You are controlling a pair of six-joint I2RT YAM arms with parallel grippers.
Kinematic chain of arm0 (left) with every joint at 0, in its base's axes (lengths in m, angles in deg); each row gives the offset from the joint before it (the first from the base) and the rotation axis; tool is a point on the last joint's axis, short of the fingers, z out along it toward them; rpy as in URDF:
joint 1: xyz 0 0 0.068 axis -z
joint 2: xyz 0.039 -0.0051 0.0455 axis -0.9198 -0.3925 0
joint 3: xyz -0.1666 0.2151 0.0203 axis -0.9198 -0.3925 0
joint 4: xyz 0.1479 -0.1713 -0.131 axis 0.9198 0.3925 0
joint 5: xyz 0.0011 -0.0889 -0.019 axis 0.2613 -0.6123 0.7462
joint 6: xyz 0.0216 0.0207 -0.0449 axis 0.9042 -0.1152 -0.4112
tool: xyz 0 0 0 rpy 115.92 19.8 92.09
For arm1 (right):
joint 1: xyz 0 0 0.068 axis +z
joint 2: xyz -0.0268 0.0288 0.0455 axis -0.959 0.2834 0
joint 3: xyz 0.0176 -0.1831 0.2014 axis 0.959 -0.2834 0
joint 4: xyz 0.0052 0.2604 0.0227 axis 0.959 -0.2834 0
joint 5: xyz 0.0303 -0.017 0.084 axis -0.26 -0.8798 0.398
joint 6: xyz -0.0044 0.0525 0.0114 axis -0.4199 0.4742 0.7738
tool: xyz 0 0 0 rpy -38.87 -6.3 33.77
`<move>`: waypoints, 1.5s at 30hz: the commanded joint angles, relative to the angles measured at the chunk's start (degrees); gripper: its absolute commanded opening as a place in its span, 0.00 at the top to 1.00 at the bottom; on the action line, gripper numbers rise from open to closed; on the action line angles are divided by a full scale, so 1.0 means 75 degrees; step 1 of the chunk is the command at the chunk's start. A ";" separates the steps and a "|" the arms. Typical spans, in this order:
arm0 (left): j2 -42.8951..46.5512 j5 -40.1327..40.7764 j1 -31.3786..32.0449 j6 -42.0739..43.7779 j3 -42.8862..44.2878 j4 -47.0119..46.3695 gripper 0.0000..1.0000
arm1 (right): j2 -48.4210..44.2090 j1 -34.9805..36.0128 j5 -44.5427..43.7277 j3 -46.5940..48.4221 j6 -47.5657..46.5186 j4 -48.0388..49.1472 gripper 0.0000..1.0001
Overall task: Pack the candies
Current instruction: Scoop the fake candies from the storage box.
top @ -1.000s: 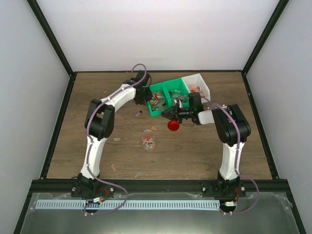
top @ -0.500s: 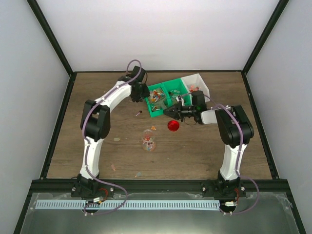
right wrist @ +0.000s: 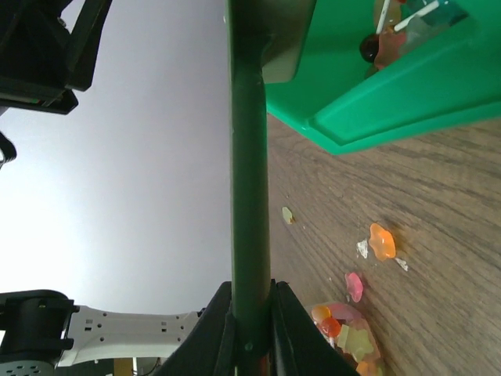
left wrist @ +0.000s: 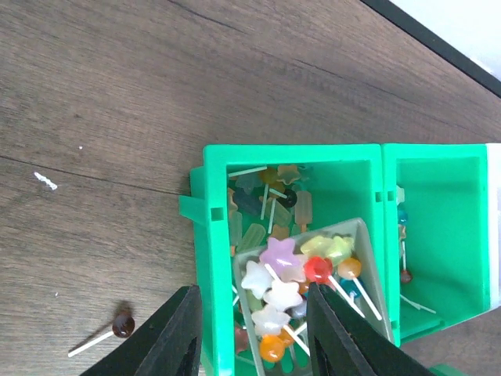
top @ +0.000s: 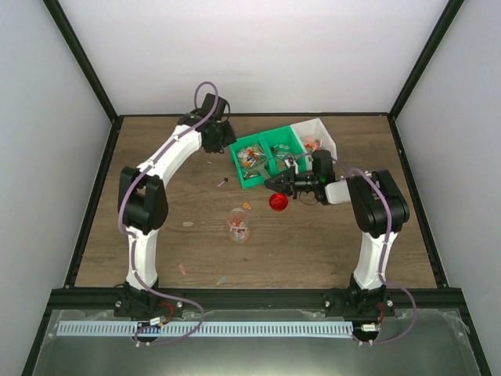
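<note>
Clamped on the green scoop (right wrist: 249, 157), the right end effector (right wrist: 249, 313) is apparently loading candies (left wrist: 282, 254) in the green bin (left wrist: 213, 235), the left end effector (left wrist: 254, 333) hovering half-open, empty; next, a level carry to the jar (top: 238, 225) at seven o'clock.

Top cam overlooks table (top: 313, 243); wrist cams close, both share green bin (left wrist: 293, 151).

The bins (top: 262, 155) sit far back on the counter (top: 313, 243), with candies (left wrist: 286, 274) and a scoop (left wrist: 356, 231) inside the left one. The lid (top: 277, 202) lies before them, the jar (top: 238, 225) nearer and leftward.
</note>
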 commanded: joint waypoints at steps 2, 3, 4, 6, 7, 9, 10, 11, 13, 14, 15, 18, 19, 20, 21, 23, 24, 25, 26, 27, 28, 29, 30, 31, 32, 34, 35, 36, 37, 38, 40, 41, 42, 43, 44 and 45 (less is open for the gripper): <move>0.0270 0.0014 -0.0113 0.0051 -0.0128 0.0069 0.62 | -0.0532 -0.0182 0.0456 -0.0324 0.0134 0.1042 0.99; 0.0314 0.0020 -0.0120 0.0045 -0.0206 0.0034 0.62 | -0.0603 -0.0198 0.0542 -0.0414 0.0135 0.1128 0.99; 0.0342 0.0041 -0.0121 0.0047 -0.0247 0.0017 0.62 | -0.0676 -0.0226 0.0616 -0.0499 0.0160 0.1229 0.99; 0.0378 0.0060 -0.0121 0.0073 -0.0298 0.0009 0.62 | -0.0830 -0.0299 0.0710 -0.0683 0.0212 0.1388 0.99; 0.0395 0.0055 -0.0133 0.0087 -0.0315 0.0007 0.62 | -0.0909 -0.0353 0.0757 -0.0777 0.0297 0.1495 0.99; 0.0417 0.0019 -0.0130 0.0128 -0.0369 0.0001 0.63 | -0.1110 -0.0550 0.0915 -0.1095 0.0687 0.2121 0.99; 0.0442 -0.0030 -0.0135 0.0150 -0.0419 -0.0035 0.64 | -0.1232 -0.0673 0.1014 -0.1302 0.0921 0.2465 0.99; 0.0480 -0.0062 -0.0133 0.0151 -0.0475 -0.0069 0.65 | -0.1440 -0.0889 0.1104 -0.1514 0.1069 0.2708 0.99; 0.0507 -0.0105 -0.0137 0.0160 -0.0568 -0.0142 0.66 | -0.1789 -0.1081 0.1097 -0.1795 0.0859 0.2475 0.99; 0.0508 -0.0143 -0.0139 0.0151 -0.0585 -0.0180 0.66 | -0.1912 -0.1071 0.0983 -0.1791 0.0523 0.2004 0.99; 0.0498 -0.0160 -0.0144 0.0154 -0.0600 -0.0206 0.66 | -0.1943 -0.1009 0.0878 -0.1680 0.0202 0.1519 0.99; 0.0447 -0.0232 -0.0144 0.0139 -0.0666 -0.0274 0.67 | -0.1838 -0.0879 0.1184 -0.1574 0.0145 0.1356 0.99; 0.0461 -0.0279 -0.0132 0.0157 -0.0704 -0.0298 0.68 | -0.1949 -0.0991 0.1228 -0.1671 0.0195 0.1460 0.99; 0.0479 -0.0306 -0.0140 0.0171 -0.0757 -0.0333 0.68 | -0.2104 -0.1156 0.1216 -0.1757 0.0079 0.1326 0.99; 0.0520 -0.0304 -0.0132 0.0173 -0.0822 -0.0364 0.68 | -0.2262 -0.1316 0.1134 -0.1783 -0.0187 0.0920 0.99; 0.0623 -0.0269 -0.0140 0.0167 -0.0992 -0.0508 0.69 | -0.2394 -0.1369 0.0940 -0.1706 -0.0707 0.0171 0.99; 0.0660 -0.0276 -0.0144 0.0141 -0.1088 -0.0588 0.69 | -0.2344 -0.1249 0.0997 -0.1637 -0.0740 0.0099 0.99; 0.0669 -0.0304 -0.0144 0.0128 -0.1149 -0.0635 0.68 | -0.2265 -0.1146 0.1130 -0.1561 -0.0731 0.0091 0.99; 0.0660 -0.0341 -0.0144 0.0118 -0.1161 -0.0642 0.69 | -0.2240 -0.1105 0.1252 -0.1540 -0.0745 0.0047 0.99; 0.0647 -0.0370 -0.0147 0.0103 -0.1153 -0.0632 0.69 | -0.2307 -0.1178 0.1297 -0.1567 -0.0830 -0.0084 0.99; 0.0654 -0.0373 -0.0145 0.0103 -0.1143 -0.0625 0.69 | -0.2414 -0.1332 0.1273 -0.1610 -0.0980 -0.0273 0.99; 0.0674 -0.0348 -0.0138 0.0111 -0.1155 -0.0619 0.69 | -0.2547 -0.1498 0.1247 -0.1659 -0.1097 -0.0455 0.99; 0.0712 -0.0314 -0.0141 0.0098 -0.1166 -0.0625 0.68 | -0.2582 -0.1556 0.1191 -0.1715 -0.1104 -0.0454 0.99; 0.0752 -0.0295 -0.0139 0.0093 -0.1210 -0.0642 0.68 | -0.2533 -0.1471 0.1223 -0.1715 -0.1040 -0.0354 0.99; 0.0771 -0.0291 -0.0138 0.0090 -0.1257 -0.0671 0.68 | -0.2438 -0.1311 0.1429 -0.1641 -0.1028 -0.0339 0.99; 0.0781 -0.0328 -0.0143 0.0068 -0.1334 -0.0669 0.67 | -0.2390 -0.1180 0.1482 -0.1447 -0.1374 -0.0998 0.99; 0.0788 -0.0345 -0.0148 0.0062 -0.1362 -0.0620 0.66 | -0.2459 -0.1235 0.1438 -0.1419 -0.1558 -0.1300 0.99; 0.0829 -0.0343 -0.0143 0.0071 -0.1418 -0.0596 0.65 | -0.2547 -0.1305 0.1405 -0.1462 -0.1622 -0.1409 0.99; 0.0897 -0.0338 -0.0138 0.0103 -0.1551 -0.0612 0.63 | -0.2645 -0.1333 0.1446 -0.1534 -0.1603 -0.1430 0.99; 0.1078 -0.0322 -0.0144 0.0154 -0.1739 -0.0676 0.59 | -0.2734 -0.1329 0.1523 -0.1597 -0.1572 -0.1434 0.99; 0.1354 -0.0119 -0.0148 0.0207 -0.2135 -0.0739 0.37 | -0.3029 -0.1333 0.1689 -0.1738 -0.1546 -0.1472 0.99; 0.1497 -0.0019 -0.0155 0.0208 -0.2306 -0.0730 0.29 | -0.3207 -0.1338 0.1751 -0.1780 -0.1664 -0.1677 0.99; 0.1632 0.0039 -0.0160 0.0215 -0.2498 -0.0712 0.25 | -0.3389 -0.1333 0.1793 -0.1768 -0.1865 -0.2038 0.99; 0.1800 0.0064 -0.0145 0.0181 -0.2707 -0.0715 0.25 | -0.3564 -0.1338 0.1824 -0.1734 -0.2101 -0.2434 0.99; 0.1998 0.0068 -0.0138 0.0130 -0.2940 -0.0769 0.25 | -0.3760 -0.1339 0.1843 -0.1699 -0.2359 -0.2890 0.99; 0.2213 0.0092 -0.0127 0.0091 -0.3183 -0.0874 0.24 | -0.3956 -0.1348 0.1830 -0.1676 -0.2640 -0.3320 0.99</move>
